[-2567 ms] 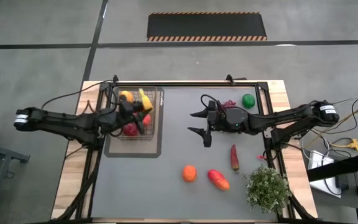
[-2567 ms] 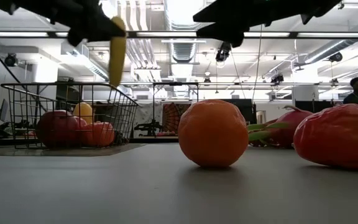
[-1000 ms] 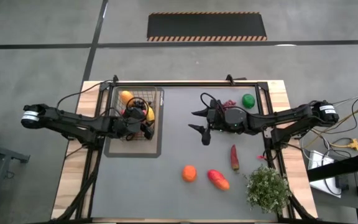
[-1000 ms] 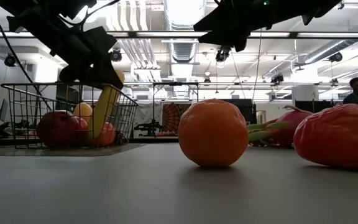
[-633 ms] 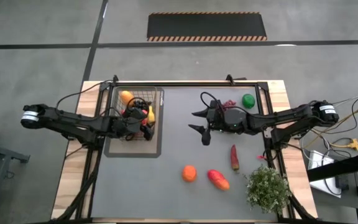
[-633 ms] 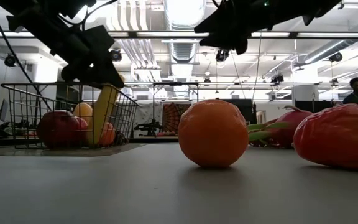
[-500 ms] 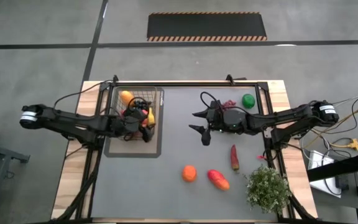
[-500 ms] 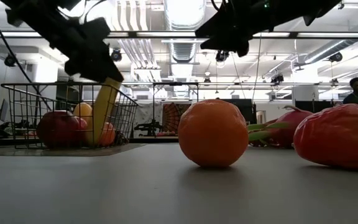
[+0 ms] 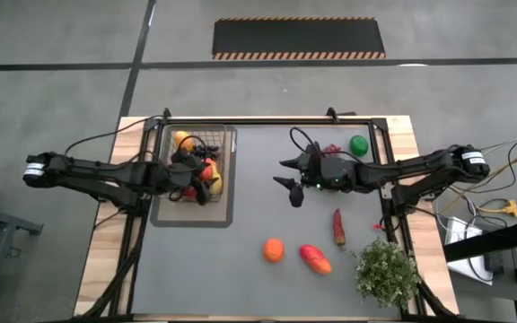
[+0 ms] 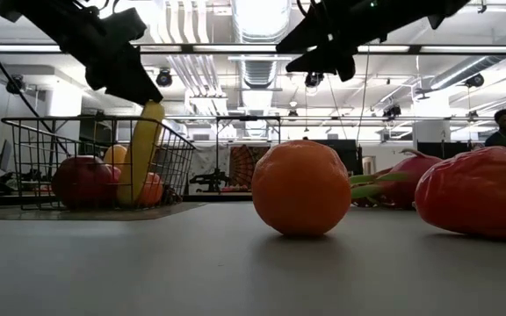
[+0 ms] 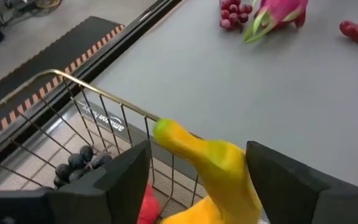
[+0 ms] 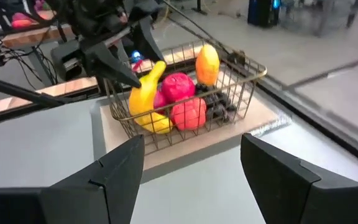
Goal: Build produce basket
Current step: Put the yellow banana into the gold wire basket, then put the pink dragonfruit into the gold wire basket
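Left gripper (image 10: 134, 88), jaws now parted, has released the banana (image 10: 141, 151) upright in the basket (image 9: 196, 168); right gripper (image 9: 287, 179), jaws wide, waits mid-surface.

**Even overhead light, soft near focus**

The high view is evenly lit with no glare; the arms and the potted plant (image 9: 386, 271) throw only faint, short shadows on the grey table (image 9: 258, 260). In the low view, ceiling strip lights (image 10: 253, 17) burn bright white and leave both arms as dark silhouettes against them. The orange (image 10: 300, 188) close to that camera looks soft, with a dim shadow pooled beneath it. In the left wrist view the banana (image 11: 210, 168) is blurred from nearness, and the room behind in the right wrist view is hazy
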Action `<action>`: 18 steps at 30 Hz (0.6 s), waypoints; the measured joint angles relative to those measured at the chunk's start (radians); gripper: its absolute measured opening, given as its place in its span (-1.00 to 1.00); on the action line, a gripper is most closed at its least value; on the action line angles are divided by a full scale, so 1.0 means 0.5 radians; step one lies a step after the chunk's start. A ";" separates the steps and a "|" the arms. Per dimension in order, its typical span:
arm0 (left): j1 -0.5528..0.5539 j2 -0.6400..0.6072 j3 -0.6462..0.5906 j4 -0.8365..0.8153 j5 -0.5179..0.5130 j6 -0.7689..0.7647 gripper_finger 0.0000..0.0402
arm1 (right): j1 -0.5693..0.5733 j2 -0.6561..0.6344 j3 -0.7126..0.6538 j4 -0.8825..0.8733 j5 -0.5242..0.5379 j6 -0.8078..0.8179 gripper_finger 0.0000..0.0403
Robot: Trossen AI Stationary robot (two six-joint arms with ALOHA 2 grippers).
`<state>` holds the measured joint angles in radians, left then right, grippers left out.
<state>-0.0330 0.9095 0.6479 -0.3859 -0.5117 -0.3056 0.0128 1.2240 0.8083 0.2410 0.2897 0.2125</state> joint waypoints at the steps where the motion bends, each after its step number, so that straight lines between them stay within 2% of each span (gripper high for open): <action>1: 0.000 -0.003 0.000 0.001 0.000 0.019 0.29 | 0.000 0.000 0.034 -0.073 0.000 0.034 0.24; 4: 0.000 -0.022 0.000 -0.017 0.001 0.131 0.44 | -0.001 0.000 0.176 -0.384 0.003 0.204 0.24; 8: 0.000 -0.069 0.041 -0.053 0.001 0.369 0.58 | -0.039 0.017 0.418 -1.023 -0.001 0.532 0.24; 13: 0.000 -0.181 0.080 0.042 -0.049 0.708 0.62 | -0.130 0.124 0.683 -1.766 0.001 0.862 0.24; 18: 0.000 -0.324 -0.005 0.308 -0.049 0.921 0.62 | -0.254 0.279 0.845 -2.195 -0.008 0.992 0.24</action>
<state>-0.0330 0.7474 0.6454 -0.2318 -0.5360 0.1547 -0.1144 1.3635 1.2307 -0.8565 0.2859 0.7084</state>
